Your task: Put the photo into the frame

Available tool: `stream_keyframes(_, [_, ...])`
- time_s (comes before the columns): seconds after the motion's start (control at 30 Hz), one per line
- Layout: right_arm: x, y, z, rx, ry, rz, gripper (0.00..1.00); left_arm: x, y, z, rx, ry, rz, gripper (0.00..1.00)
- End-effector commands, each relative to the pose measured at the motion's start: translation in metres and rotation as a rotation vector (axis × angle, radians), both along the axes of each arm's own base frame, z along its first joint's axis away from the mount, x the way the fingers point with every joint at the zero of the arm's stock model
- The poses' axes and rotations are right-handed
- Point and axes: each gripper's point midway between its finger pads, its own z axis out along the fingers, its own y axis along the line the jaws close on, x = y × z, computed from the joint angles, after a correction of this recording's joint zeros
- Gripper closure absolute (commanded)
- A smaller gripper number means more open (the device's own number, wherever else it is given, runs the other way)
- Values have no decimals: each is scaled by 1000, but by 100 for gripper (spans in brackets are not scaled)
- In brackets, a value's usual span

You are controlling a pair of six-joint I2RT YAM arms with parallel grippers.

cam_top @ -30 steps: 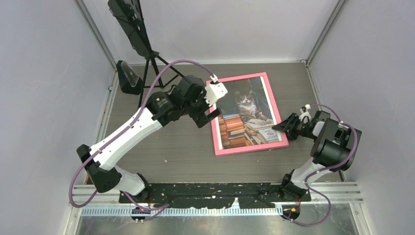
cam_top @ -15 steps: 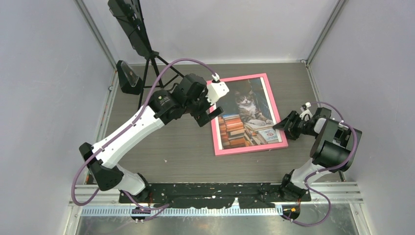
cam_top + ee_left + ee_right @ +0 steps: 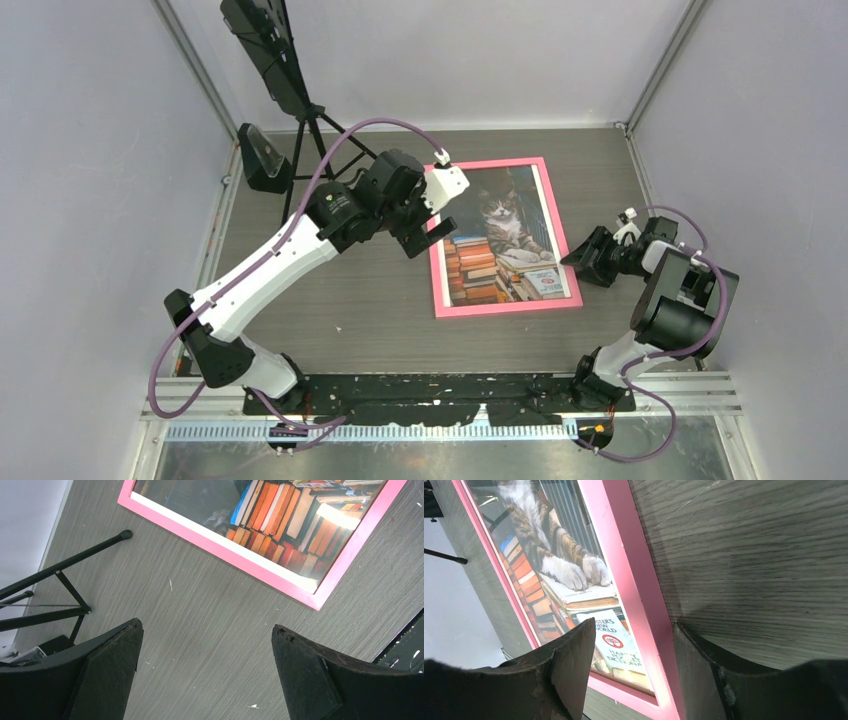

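One frame (image 3: 500, 307) with one photo (image 3: 498, 240) inside it; two grippers, the left gripper (image 3: 425, 238) over the frame's left rail, the right gripper (image 3: 582, 255) just off its right rail; one tripod (image 3: 312, 130) beyond the frame's far-left corner

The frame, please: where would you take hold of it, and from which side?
Probably the right rail, near its near corner, coming from the right with the right gripper. The frame lies flat with the photo filling its middle, so only a thin outer rail offers an edge, and that gripper's open jaws stand beside this one.
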Motion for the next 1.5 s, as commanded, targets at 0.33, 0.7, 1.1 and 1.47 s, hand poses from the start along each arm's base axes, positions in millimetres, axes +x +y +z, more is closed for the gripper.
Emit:
stream_keyframes(0.33, [-2,-6,-6,-98,48,29,35,9,1,6,-12,-39,37,0])
stream_keyframes(0.7, [13,5,5,-218,43,174,34,20,11,-2,-20,-56,104,0])
stream_keyframes(1.1, [14,14,-2,-258,130,342,34,24,19,0,-33,-63,130,0])
stream_keyframes(1.47, [4,40,9,-204,142,456,34,29,25,-2,-39,-51,158,0])
